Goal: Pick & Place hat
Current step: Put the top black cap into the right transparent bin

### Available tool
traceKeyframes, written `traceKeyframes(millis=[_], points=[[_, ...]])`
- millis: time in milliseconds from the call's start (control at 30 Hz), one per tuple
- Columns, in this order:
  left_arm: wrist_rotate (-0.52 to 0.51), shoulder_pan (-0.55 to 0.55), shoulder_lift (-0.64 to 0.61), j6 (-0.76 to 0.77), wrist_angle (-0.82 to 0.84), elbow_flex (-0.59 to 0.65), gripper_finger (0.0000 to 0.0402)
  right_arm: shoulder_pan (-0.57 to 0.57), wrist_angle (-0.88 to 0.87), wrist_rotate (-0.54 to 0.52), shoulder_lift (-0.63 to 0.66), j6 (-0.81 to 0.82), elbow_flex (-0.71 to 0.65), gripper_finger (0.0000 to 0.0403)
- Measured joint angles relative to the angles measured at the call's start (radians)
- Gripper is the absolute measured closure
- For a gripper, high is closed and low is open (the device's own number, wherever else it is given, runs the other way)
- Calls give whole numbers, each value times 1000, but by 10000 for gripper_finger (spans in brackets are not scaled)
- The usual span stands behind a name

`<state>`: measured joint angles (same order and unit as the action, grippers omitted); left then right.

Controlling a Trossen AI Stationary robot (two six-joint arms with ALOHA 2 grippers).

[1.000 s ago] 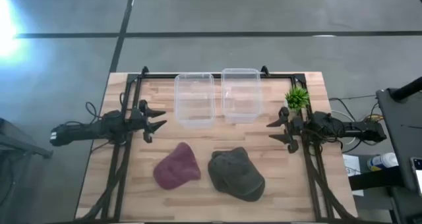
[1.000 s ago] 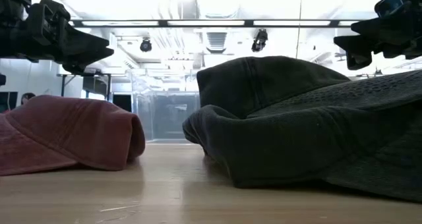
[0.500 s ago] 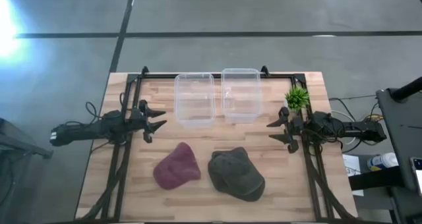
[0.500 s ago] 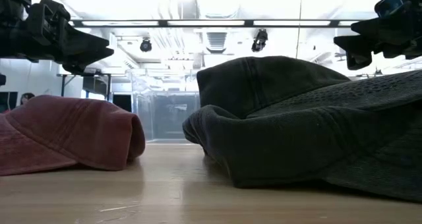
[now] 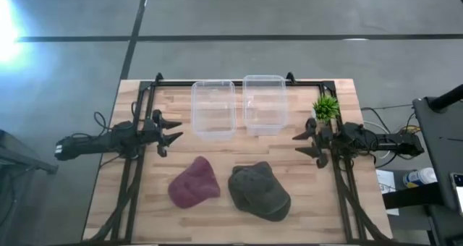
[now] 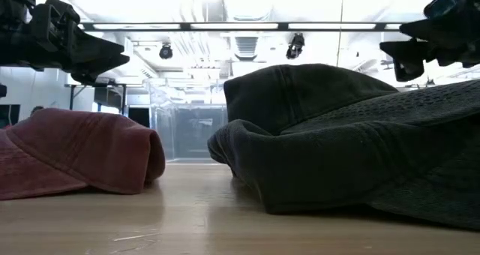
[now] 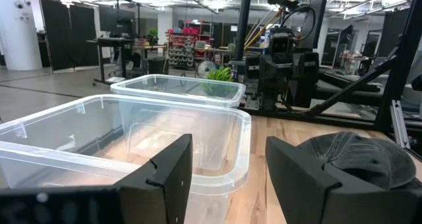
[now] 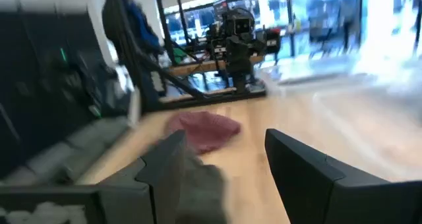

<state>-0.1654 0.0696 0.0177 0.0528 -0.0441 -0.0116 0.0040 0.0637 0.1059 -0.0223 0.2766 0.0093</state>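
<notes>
A dark grey cap lies on the table's near middle, and a maroon cap lies just left of it; both rest flat on the wood. The grey cap also fills the low view, the maroon one beside it. My left gripper hovers open at the table's left, above the table, pointing right toward the clear bins. My right gripper hovers open at the table's right, pointing left. In the right wrist view the maroon cap shows ahead, blurred.
Two clear plastic bins stand side by side at the table's far middle. A small green plant stands at the far right. Black frame rails run along the table's left and right sides.
</notes>
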Motion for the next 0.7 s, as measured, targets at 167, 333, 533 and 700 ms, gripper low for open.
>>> traceKeyframes(millis=[167,333,533,700], points=[[0,0,0,0,0,0,215,0,44,2,1,543,1,199],[0,0,0,0,0,0,215,-1,18,-77,-22,827,0,199],[0,0,0,0,0,0,215,7,79,-83,-40,1023,1,199],[0,0,0,0,0,0,215,42,96,-53,-142,1134,28,199]])
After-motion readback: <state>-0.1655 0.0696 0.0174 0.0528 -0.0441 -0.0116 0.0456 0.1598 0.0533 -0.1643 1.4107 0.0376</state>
